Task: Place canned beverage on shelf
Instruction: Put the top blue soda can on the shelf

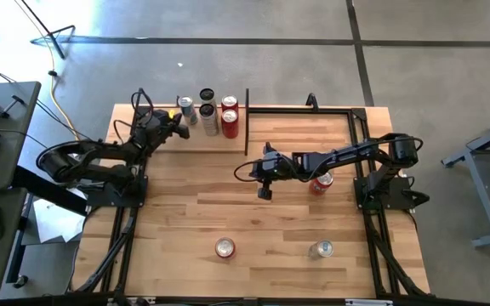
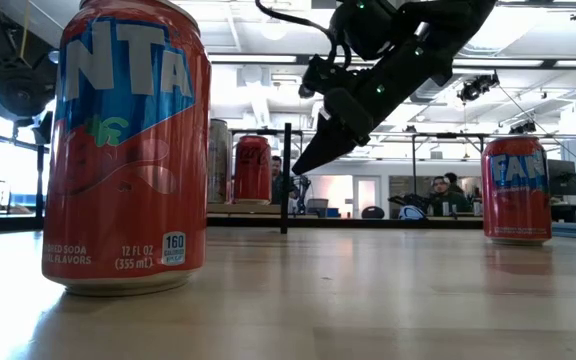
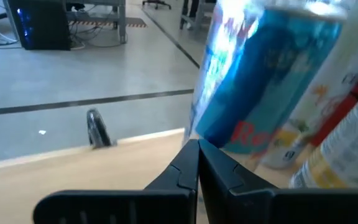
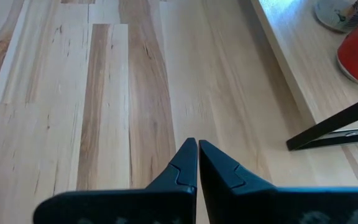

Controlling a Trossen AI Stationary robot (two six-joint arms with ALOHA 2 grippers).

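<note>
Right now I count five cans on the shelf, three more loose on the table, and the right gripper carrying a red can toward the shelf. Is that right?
Not quite. The right gripper carries nothing: the right wrist view shows its fingers shut together over bare tabletop. The rest holds: the high view shows five cans on the shelf and three loose on the table, including a red can under the right arm.

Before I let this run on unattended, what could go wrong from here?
The left gripper, fingers shut and empty, sits right by the blue can on the shelf; a careless move could topple it into the crowded cans.

The right arm reaches over a red can; dropping lower might knock it over.

The right gripper, shut and empty, is beside the shelf's black upright and could snag it.
</note>
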